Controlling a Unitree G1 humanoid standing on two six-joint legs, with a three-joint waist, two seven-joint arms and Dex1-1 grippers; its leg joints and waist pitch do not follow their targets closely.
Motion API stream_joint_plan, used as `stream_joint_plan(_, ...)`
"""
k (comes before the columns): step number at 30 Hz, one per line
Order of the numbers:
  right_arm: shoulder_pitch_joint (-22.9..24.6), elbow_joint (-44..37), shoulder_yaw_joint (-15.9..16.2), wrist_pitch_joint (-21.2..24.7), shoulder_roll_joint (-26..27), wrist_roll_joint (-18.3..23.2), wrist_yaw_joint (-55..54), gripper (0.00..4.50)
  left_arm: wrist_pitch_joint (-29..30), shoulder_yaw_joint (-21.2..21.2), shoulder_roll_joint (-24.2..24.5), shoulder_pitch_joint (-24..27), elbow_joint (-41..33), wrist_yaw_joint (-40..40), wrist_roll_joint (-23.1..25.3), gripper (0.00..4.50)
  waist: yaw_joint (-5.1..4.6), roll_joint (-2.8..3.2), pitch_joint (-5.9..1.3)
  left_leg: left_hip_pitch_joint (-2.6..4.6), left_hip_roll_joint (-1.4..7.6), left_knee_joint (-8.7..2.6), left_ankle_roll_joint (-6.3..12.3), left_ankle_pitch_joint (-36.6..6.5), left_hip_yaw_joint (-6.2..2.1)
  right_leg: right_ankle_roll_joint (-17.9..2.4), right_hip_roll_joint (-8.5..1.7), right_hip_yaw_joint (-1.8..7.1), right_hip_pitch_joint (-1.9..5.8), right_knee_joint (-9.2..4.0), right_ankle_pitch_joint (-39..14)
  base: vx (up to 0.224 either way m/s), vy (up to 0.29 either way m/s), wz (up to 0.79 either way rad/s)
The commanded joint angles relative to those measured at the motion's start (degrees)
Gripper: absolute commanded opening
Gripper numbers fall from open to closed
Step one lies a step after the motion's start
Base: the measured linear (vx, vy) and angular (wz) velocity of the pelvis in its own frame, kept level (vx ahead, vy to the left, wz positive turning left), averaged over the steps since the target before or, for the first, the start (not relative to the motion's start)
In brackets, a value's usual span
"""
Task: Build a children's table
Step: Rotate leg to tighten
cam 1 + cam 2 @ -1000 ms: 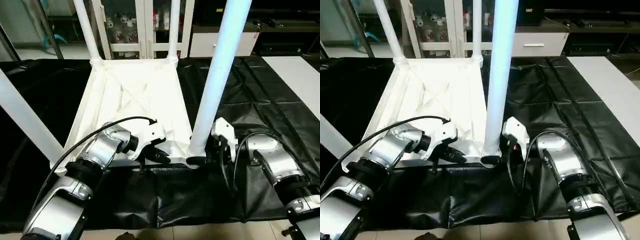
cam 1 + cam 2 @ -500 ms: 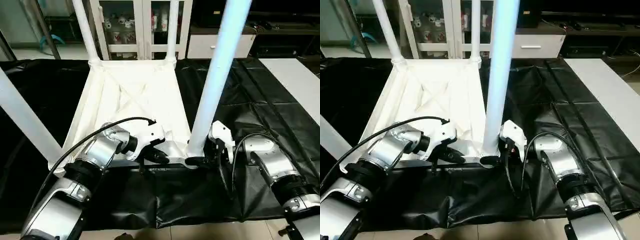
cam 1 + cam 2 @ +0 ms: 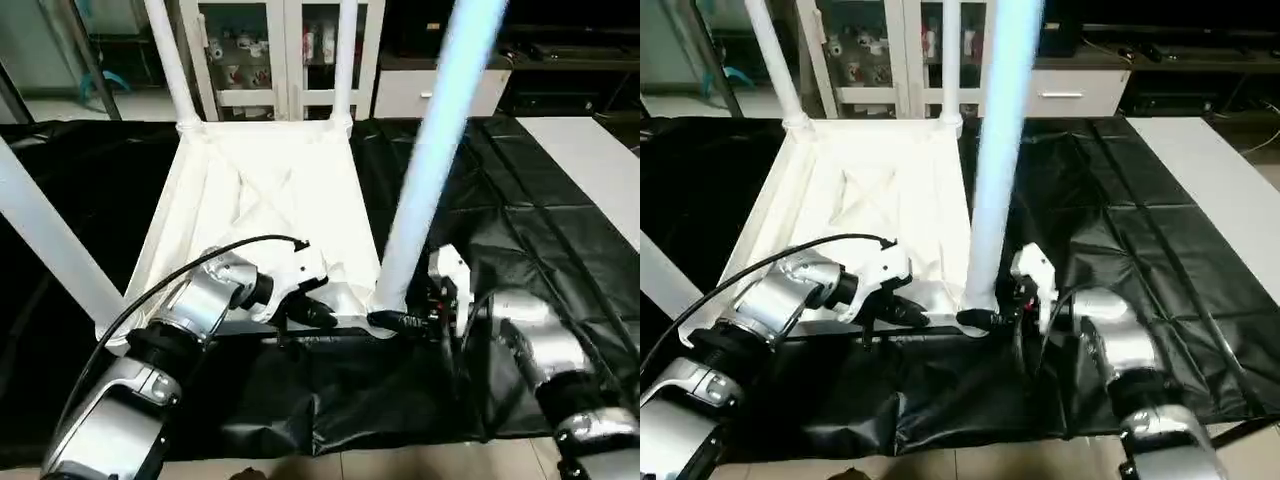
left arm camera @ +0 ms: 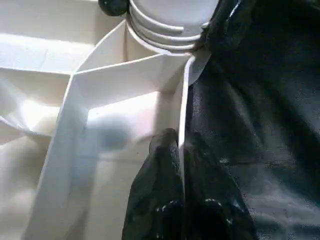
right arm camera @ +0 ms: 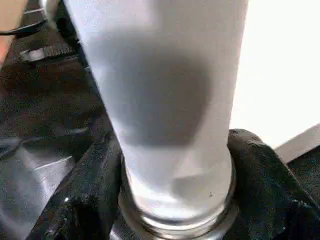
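We see the children's table (image 3: 265,205) lying upside down on the black-draped worktable (image 3: 520,220), its ribbed white underside facing up. It sits toward the worktable's left half, with its near rim close to the worktable's near edge. Two legs stand upright in the far corner sockets, the far left leg (image 3: 170,60) and the far right leg (image 3: 345,55). A third leg (image 3: 45,240) slants up from the near left corner. A fourth leg (image 3: 435,150) rises from the near right corner socket, leaning slightly to the right.

Our left gripper (image 3: 318,316) is at the tabletop's near rim, beside the near right corner. In the left wrist view its two black fingers (image 4: 160,190) are pressed together on the thin white rim wall, one on each side.

Our right gripper (image 3: 400,321) is at the base of the fourth leg. In the right wrist view its black fingers (image 5: 85,200) sit on either side of the leg's bottom end, clasping it just above the socket.
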Motion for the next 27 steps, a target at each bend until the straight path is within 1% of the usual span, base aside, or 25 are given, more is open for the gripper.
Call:
stream_joint_plan(1, -0.42, 1.52, -0.42, -0.36, 4.83, 0.05, -8.1, 2.72, 1.6, -2.46, -3.81, 1.3, 3.75, 3.4, 1.03, 0.0, -0.34, 0.01, -2.24, 0.65, 1.89, -5.13, 0.85, -20.42, -1.21, -12.06, -3.21, 1.7, 2.29, -4.87, -23.3, 0.0, 0.0, 0.0)
stream_joint_plan(2, -0.79, 2.41, -1.07, -0.97, 7.85, -0.59, -14.24, 2.72, 1.09, -0.89, -5.75, 0.01, 6.07, 7.63, 0.92, 0.0, -0.94, 0.04, -1.85, 1.22, 1.7, -5.2, -0.41, -23.98, -1.5, -9.59, -3.48, 1.64, 1.93, -5.74, -31.01, 0.0, 0.0, 0.0)
stream_joint_plan(3, -1.01, 2.91, -1.26, -1.2, 8.62, -0.8, -15.98, 2.72, 0.94, -0.41, -6.34, -0.49, 6.95, 9.12, 0.95, 0.0, -1.39, 0.07, -1.89, 1.8, 1.66, -5.39, -1.38, -26.42, -2.02, -7.6, -3.71, 1.46, 1.72, -6.38, -35.85, 0.0, 0.0, 0.0)
stream_joint_plan(4, -2.26, 5.56, -2.12, -2.48, 11.29, -1.97, -23.48, 2.72, 0.06, 1.1, -8.23, -2.29, 10.21, 14.87, 1.29, 0.0, -1.99, 0.24, -1.85, 1.95, 1.48, -5.36, -1.8, -28.09, -2.32, -6.0, -3.55, 1.09, 1.52, -6.78, -38.51, -0.06, 0.0, -0.06)
stream_joint_plan(5, -2.93, 6.91, -2.55, -3.03, 12.31, -2.53, -26.97, 2.72, -0.32, 1.6, -8.92, -3.02, 11.44, 17.07, 1.47, 0.0, -2.45, 0.02, -1.83, 1.8, 1.31, -5.37, -1.85, -28.43, -2.43, -5.24, -3.44, 0.87, 1.56, -7.0, -39.37, -0.06, 0.0, -0.06)
stream_joint_plan(8, -5.48, 11.21, -4.17, -4.48, 15.1, -3.9, -37.71, 2.72, -0.78, 2.47, -10.72, -4.84, 14.0, 21.25, 1.78, 0.0, -3.88, 0.8, -2.02, 1.44, 1.21, -5.82, -1.62, -30.54, -3.44, -3.9, -3.42, -0.4, 2.19, -7.69, -39.11, -0.073, 0.026, -0.13)
stream_joint_plan(9, -6.07, 12.06, -4.6, -4.67, 15.63, -4.01, -39.96, 2.72, -0.72, 2.69, -11.12, -5.17, 14.39, 22.12, 1.78, 0.0, -4.06, 0.88, -1.96, 1.35, 1.34, -5.97, -1.41, -31.38, -3.63, -3.92, -3.44, -0.73, 2.39, -7.84, -38.32, -0.059, 0.037, -0.17)
stream_joint_plan(10, -7.62, 14.27, -5.43, -4.71, 16.62, -4.11, -45.18, 2.72, -0.59, 3.27, -12.03, -6.0, 15.46, 24.72, 1.85, 0.0, -4.47, 1.2, -1.79, 1.26, 1.43, -6.27, -1.04, -33.27, -3.77, -3.82, -3.29, -1.63, 2.8, -8.23, -36.75, 0.0, 0.0, 0.0)
stream_joint_plan(11, -7.96, 14.79, -5.66, -4.76, 16.86, -4.27, -46.45, 2.72, -0.67, 3.48, -12.26, -6.2, 15.83, 25.38, 1.91, 0.0, -4.94, 1.72, -1.73, 1.74, 1.6, -6.52, -1.14, -35.99, -3.9, -3.78, -3.07, -2.4, 2.83, -8.58, -34.93, 0.0, 0.0, 0.0)
stream_joint_plan(12, -9.86, 17.57, -7.03, -5.01, 18.22, -4.88, -52.95, 2.72, -1.23, 4.44, -13.38, -7.29, 17.82, 28.97, 2.37, 0.0, -5.03, 1.91, -1.58, 2.16, 1.67, -6.59, -1.24, -37.62, -3.94, -3.91, -2.86, -2.84, 2.63, -8.7, -34.06, 0.0, 0.0, 0.0)
stream_joint_plan(13, -10.69, 18.53, -7.46, -5.25, 18.85, -5.16, -55.32, 2.72, -1.57, 4.86, -13.79, -7.74, 18.65, 30.85, 2.68, 0.0, -5.75, 1.86, -1.37, 2.34, 1.94, -6.99, -1.37, -40.68, -4.17, -3.95, -2.65, -3.73, 2.94, -8.58, -32.12, 0.0, 0.0, 0.0)
stream_joint_plan(14, -11.1, 19.04, -7.73, -5.55, 19.22, -5.47, -56.46, 2.72, -2.0, 5.11, -14.02, -8.1, 19.46, 31.89, 2.88, 0.0, -5.72, 2.19, -1.32, 1.9, 2.39, -7.68, -1.38, -43.22, -4.31, -3.72, -2.43, -3.8, 3.76, -7.64, -30.22, 0.0, 0.0, 0.0)
stream_joint_plan(15, -11.58, 19.29, -7.73, -6.15, 19.76, -6.0, -57.74, 2.72, -2.66, 5.42, -14.25, -8.49, 20.3, 33.37, 3.05, 0.0, -5.72, 1.53, -1.21, 1.72, 2.62, -7.99, -1.06, -43.86, -4.07, -3.68, -2.35, -3.5, 3.74, -7.37, -29.66, 0.0, 0.0, 0.0)
stream_joint_plan(16, -12.03, 19.47, -7.56, -7.4, 20.43, -6.67, -58.25, 2.72, -3.66, 5.93, -14.52, -8.92, 21.36, 35.25, 3.12, 0.0, -5.37, 1.74, -0.99, 3.02, 2.08, -7.71, -1.39, -45.01, -3.34, -4.41, -2.57, -3.08, 2.42, -7.83, -31.66, 0.0, 0.0, 0.0)
stream_joint_plan(17, -12.11, 19.51, -7.51, -7.76, 20.59, -6.78, -58.16, 2.72, -3.9, 6.06, -14.58, -9.0, 21.6, 35.69, 3.11, 0.0, -5.52, 0.85, -1.02, 3.54, 1.5, -6.85, -1.04, -43.43, -3.16, -3.85, -2.93, -3.31, 1.82, -8.89, -34.41, 0.0, 0.0, 0.0)
stream_joint_plan(18, -12.29, 19.6, -7.38, -8.59, 20.94, -6.99, -57.84, 2.72, -4.43, 6.36, -14.7, -9.18, 22.09, 36.69, 3.09, 0.0, -5.49, 0.71, -0.97, 4.51, 0.44, -5.16, -0.11, -38.9, -2.85, -1.87, -3.64, -4.49, 1.17, -11.16, -40.31, 0.0, 0.0, 0.0)
stream_joint_plan(19, -12.52, 19.97, -7.39, -10.11, 21.71, -6.75, -56.05, 2.72, -4.91, 6.79, -14.84, -9.33, 22.9, 37.29, 2.88, 0.0, -5.55, 0.64, -0.92, 4.43, 0.19, -4.35, 1.01, -35.59, -2.65, 0.62, -3.62, -6.23, 1.68, -12.45, -42.4, 0.0, 0.0, 0.0)
stream_joint_plan(20, -12.61, 20.14, -7.29, -10.67, 21.85, -6.77, -55.69, 2.72, -5.04, 6.86, -14.84, -9.34, 23.16, 37.32, 2.83, 0.0, -5.53, 1.28, -0.89, 4.25, 0.83, -4.9, 1.29, -36.1, -2.76, 1.26, -3.51, -6.93, 2.49, -12.2, -41.1, 0.0, 0.0, 0.0)
stream_joint_plan(21, -12.64, 20.22, -7.25, -10.92, 21.9, -6.79, -55.56, 2.72, -5.1, 6.89, -14.85, -9.35, 23.28, 37.33, 2.81, 0.0, -5.41, 2.04, -0.96, 3.05, 2.13, -6.31, 1.1, -38.44, -3.25, 1.03, -3.5, -6.61, 3.99, -10.1, -37.19, 0.0, 0.0, 0.0)
stream_joint_plan(22, -12.57, 19.66, -7.67, -12.7, 22.18, -5.47, -52.24, 2.72, -5.1, 6.81, -14.59, -9.05, 23.36, 36.41, 2.75, 0.0, -3.88, 3.08, -0.93, -0.94, 5.49, -11.36, -0.16, -46.61, -4.02, -2.36, -2.43, -2.88, 7.35, -0.11, -21.1, 0.0, 0.0, 0.0)
stream_joint_plan(23, -12.53, 19.48, -7.8, -12.97, 22.23, -5.15, -51.51, 2.72, -5.07, 6.78, -14.53, -8.98, 23.31, 36.18, 2.74, 0.0, -2.61, 1.07, -0.73, 1.4, 4.78, -12.2, -0.53, -49.09, -2.04, -4.69, -1.47, -0.99, 3.95, 0.74, -14.12, 0.0, 0.0, 0.0)
stream_joint_plan(24, -12.53, 19.33, -7.93, -13.48, 22.1, -5.04, -51.23, 2.72, -5.17, 6.8, -14.38, -8.91, 23.34, 35.99, 2.75, 0.0, -2.76, -0.44, -1.16, 4.45, 2.17, -8.72, -1.57, -44.46, -1.33, -5.45, -2.89, 0.13, 0.85, -3.89, -22.4, 0.072, -0.085, 0.23)
stream_joint_plan(25, -12.36, 18.67, -7.87, -14.87, 21.38, -5.34, -51.09, 3.28, -5.49, 6.57, -13.86, -8.79, 23.3, 35.31, 2.99, 0.0, -2.25, -1.86, -1.26, 4.89, -0.69, -3.21, -0.28, -30.56, -1.38, -3.73, -5.93, 0.28, -0.68, -8.45, -43.67, 0.127, -0.077, -0.05)
stream_joint_plan(26, -12.3, 18.46, -7.83, -15.17, 21.15, -5.43, -51.08, 3.42, -5.53, 6.5, -13.71, -8.75, 23.3, 35.11, 3.06, 0.0, -0.97, -1.69, -1.94, 0.66, 0.56, -4.67, 2.41, -15.4, -2.53, -3.41, -7.67, 2.18, 3.47, -7.6, -43.57, 0.127, -0.077, -0.05)
stream_joint_plan(27, -12.26, 18.26, -7.87, -15.78, 20.83, -5.67, -51.1, 3.42, -5.78, 6.4, -13.52, -8.79, 23.58, 34.86, 3.17, 0.0, -0.79, -1.51, -2.07, -0.89, 1.03, -5.58, 2.57, -10.85, -2.78, -3.53, -6.87, 1.81, 4.26, -6.64, -39.19, 0.095, -0.031, -0.23)
